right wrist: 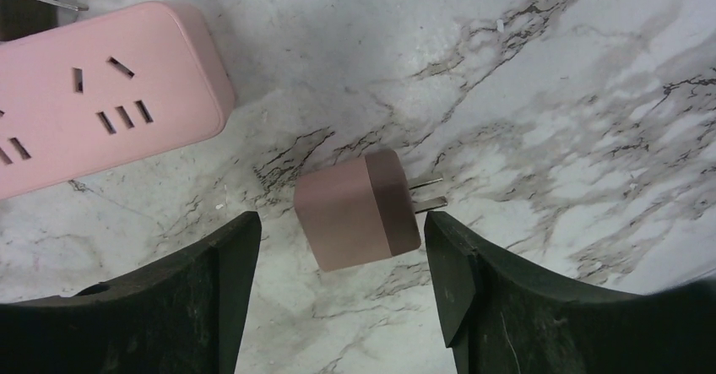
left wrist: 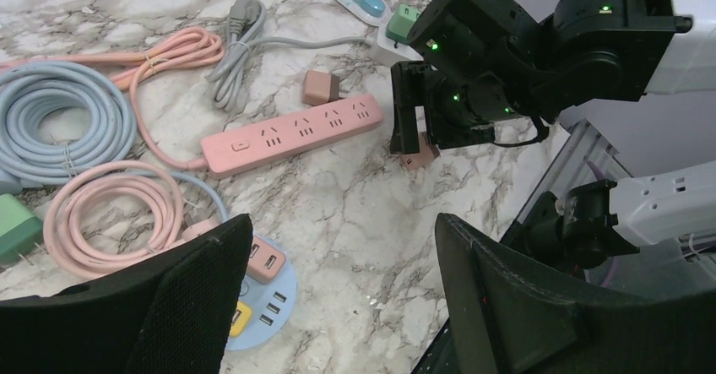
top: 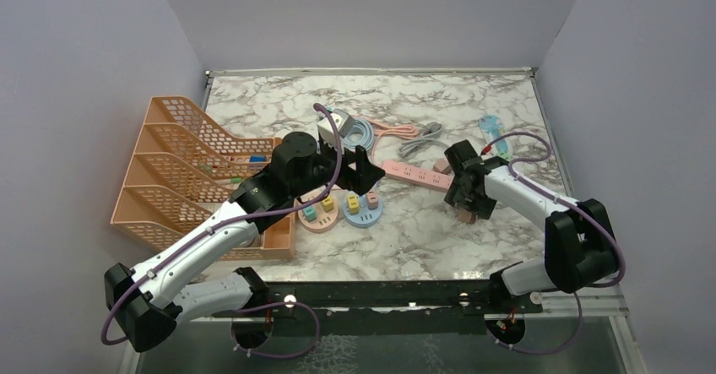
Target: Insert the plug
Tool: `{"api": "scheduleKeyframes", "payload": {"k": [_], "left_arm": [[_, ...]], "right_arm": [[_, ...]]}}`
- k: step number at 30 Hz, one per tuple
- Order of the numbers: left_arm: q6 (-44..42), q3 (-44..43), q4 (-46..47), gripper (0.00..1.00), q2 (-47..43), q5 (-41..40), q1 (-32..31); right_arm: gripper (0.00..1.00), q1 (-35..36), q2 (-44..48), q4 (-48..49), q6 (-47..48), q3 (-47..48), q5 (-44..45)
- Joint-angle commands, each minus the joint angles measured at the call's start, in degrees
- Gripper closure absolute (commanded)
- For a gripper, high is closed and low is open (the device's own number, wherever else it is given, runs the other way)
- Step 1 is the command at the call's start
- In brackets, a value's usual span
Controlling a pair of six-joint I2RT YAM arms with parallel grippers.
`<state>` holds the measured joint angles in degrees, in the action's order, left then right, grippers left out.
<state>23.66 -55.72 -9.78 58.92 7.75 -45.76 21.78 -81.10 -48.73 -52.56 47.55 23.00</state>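
Plug (right wrist: 355, 211) clear betw. wide R gripper (right wrist: 342, 226)

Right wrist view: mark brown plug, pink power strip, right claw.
brown plug (right wrist: 355, 209), right wrist view, top of body.
pink power strip (right wrist: 93, 95), right wrist view, socket face.
right claw (right wrist: 339, 222), right wrist view, midway between fingertips.

White-grey marble table (top: 422, 230) enclosed by plain pale lilac walls (top: 371, 11)
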Motion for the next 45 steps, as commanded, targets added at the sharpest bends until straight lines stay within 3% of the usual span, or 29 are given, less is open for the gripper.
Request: {"api": "scheduleKeyframes", "payload": {"k": [1, 6, 11, 15, 20, 25, 31, 39, 42, 45], "left_arm": [[0.8, -0.1, 2.0, 0.19, 0.6, 2.1, -0.2], [1.2, 0.0, 2.0, 0.19, 1.3, 1.9, -0.2], [1.2, 0.1, 2.0, 0.19, 1.8, 1.4, -0.1], [1.1, 0.5, 2.2, 0.19, 2.0, 0.1, -0.2], [1.7, 1.5, 3.6, 0.19, 2.3, -1.7, -0.2], [1.7, 4.6, 8.4, 0.18, 2.3, -1.4, -0.3], [-2.1, 11.3, 18.9, 0.17, 2.9, 1.5, -0.3], [-10.7, 18.4, 37.1, 0.17, 6.2, 14.0, -0.3], [-15.1, 18.1, 40.2, 0.17, 7.6, 19.2, -0.3], [-17.6, 16.7, 42.4, 0.17, 9.5, 22.1, -0.3]], "right_arm": [[0.32, -1.0, -1.4, 5.3, 3.1, -1.4, -1.9], [0.39, -1.6, -3.3, 7.8, 5.6, -1.9, -4.5], [0.52, -1.7, -3.7, 9.0, 7.1, -2.5, -6.9], [0.62, -1.7, -0.6, 9.9, 9.6, -2.5, -8.9], [0.68, -1.8, 4.2, 11.9, 14.0, -1.9, -14.3], [0.69, -1.7, 8.9, 15.9, 15.8, -1.5, -25.5], [0.69, -1.7, 12.1, 22.9, 10.0, -0.8, -42.1], [0.68, -1.7, 13.5, 37.7, 9.1, -0.8, -67.4], [0.68, -1.7, 12.9, 43.8, 7.1, -1.4, -78.3], [0.68, -1.7, 13.8, 48.9, 4.2, -2.3, -83.4]]}}
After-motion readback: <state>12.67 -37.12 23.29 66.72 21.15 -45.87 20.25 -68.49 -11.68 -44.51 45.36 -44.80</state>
